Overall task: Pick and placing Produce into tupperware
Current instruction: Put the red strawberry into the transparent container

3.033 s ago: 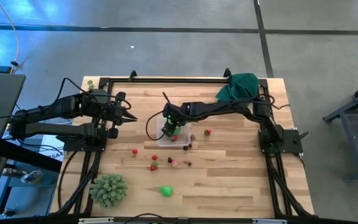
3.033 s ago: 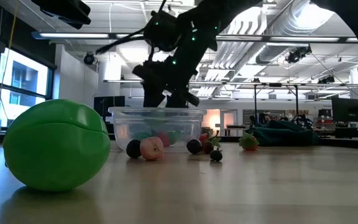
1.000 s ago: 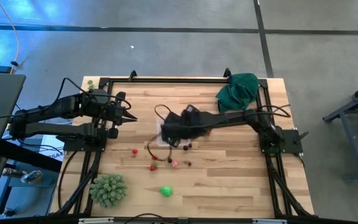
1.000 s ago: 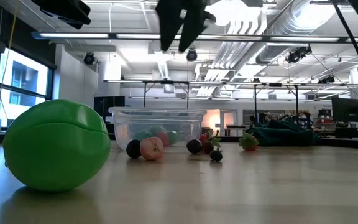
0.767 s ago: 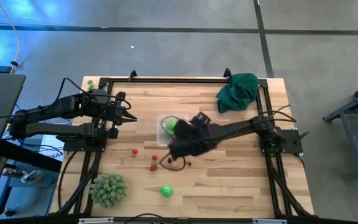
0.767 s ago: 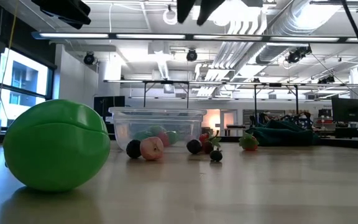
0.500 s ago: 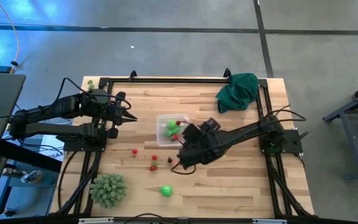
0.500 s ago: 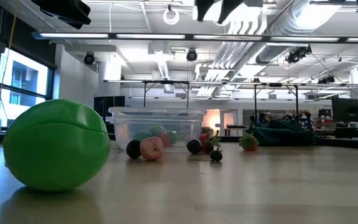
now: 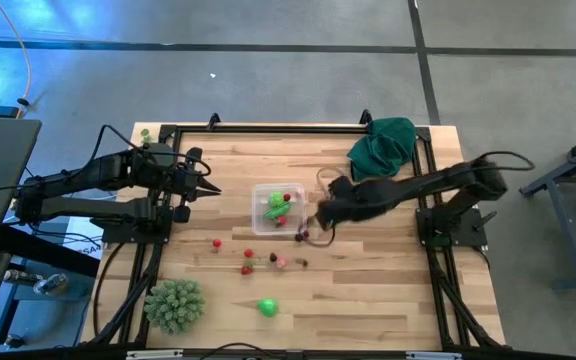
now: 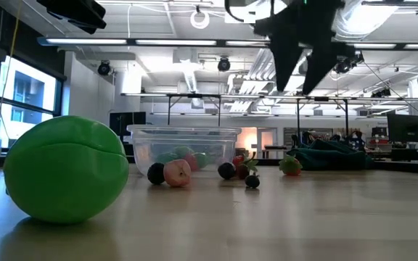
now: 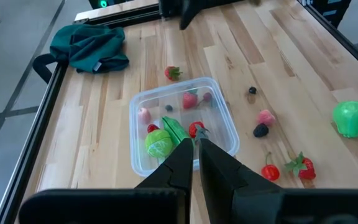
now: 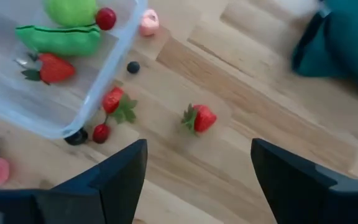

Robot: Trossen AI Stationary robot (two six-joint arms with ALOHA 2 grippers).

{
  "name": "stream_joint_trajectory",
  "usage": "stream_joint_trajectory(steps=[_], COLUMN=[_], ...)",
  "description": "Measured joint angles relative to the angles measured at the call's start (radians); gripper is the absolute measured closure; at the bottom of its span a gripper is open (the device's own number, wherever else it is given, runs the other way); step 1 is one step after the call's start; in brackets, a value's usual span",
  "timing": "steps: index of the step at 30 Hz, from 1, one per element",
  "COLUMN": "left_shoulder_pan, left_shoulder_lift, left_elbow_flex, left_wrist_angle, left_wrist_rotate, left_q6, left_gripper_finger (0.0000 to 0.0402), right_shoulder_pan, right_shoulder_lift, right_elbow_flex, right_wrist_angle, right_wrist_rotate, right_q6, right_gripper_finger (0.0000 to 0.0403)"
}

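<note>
The clear tupperware [image 9: 278, 208] stands mid-table with a green pod [image 12: 58, 37], a strawberry and other produce inside. Loose produce lies around it: a strawberry [image 12: 199, 118] to its right, small red, pink and dark pieces [image 9: 249, 254] on its near side, and a green fruit [image 9: 267, 307] near the front. My right gripper [image 9: 319, 220] hangs open above the table just right of the tupperware, fingers slanting down, with the lone strawberry below and ahead of them. My left gripper [image 9: 209, 190] waits shut, raised, to the left of the tupperware.
A dark green cloth [image 9: 383, 140] lies at the far right corner. A spiky pale-green ball [image 9: 176, 305] sits at the near left. A black frame rail [image 9: 268, 128] runs along the table's far edge. Bare wood lies at the near right.
My right gripper, open throughout, has left the tupperware, swung toward the table's near edge over the loose pieces, then gone back toward the right and far side. It has rolled about its own axis and risen to hang right of the tupperware. Nothing on the table has moved.
</note>
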Motion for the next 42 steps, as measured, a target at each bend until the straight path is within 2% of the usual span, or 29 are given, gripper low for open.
stream_joint_trajectory(steps=[6, 10, 13, 19, 28, 42], left_shoulder_pan=[0.0, 0.0, 0.0, 0.0, 0.0, 0.0], left_shoulder_lift=[0.0, 0.0, 0.0, 0.0, 0.0, 0.0], left_elbow_flex=[0.0, 0.0, 0.0, 0.0, 0.0, 0.0], left_wrist_angle=[0.0, 0.0, 0.0, 0.0, 0.0, 0.0], left_wrist_rotate=[0.0, 0.0, 0.0, 0.0, 0.0, 0.0], left_q6=[0.0, 0.0, 0.0, 0.0, 0.0, 0.0], left_gripper_finger=[0.0383, 0.0383, 0.0383, 0.0383, 0.0383, 0.0383], right_shoulder_pan=[-0.158, -0.228, -0.258, -0.274, -0.279, -0.267], right_shoulder_lift=[-0.108, -0.111, -0.104, -0.059, 0.022, 0.096], right_elbow_flex=[-0.255, -0.344, -0.386, -0.41, -0.41, -0.409], right_wrist_angle=[0.268, 0.39, 0.488, 0.561, 0.571, 0.585], right_wrist_rotate=[-0.166, -0.267, -0.291, -0.314, -0.34, -0.36], right_q6=[-0.107, -0.12, -0.12, -0.12, -0.234, -0.251], right_gripper_finger=[0.0124, 0.0124, 0.0124, 0.0124, 0.0124, 0.0124])
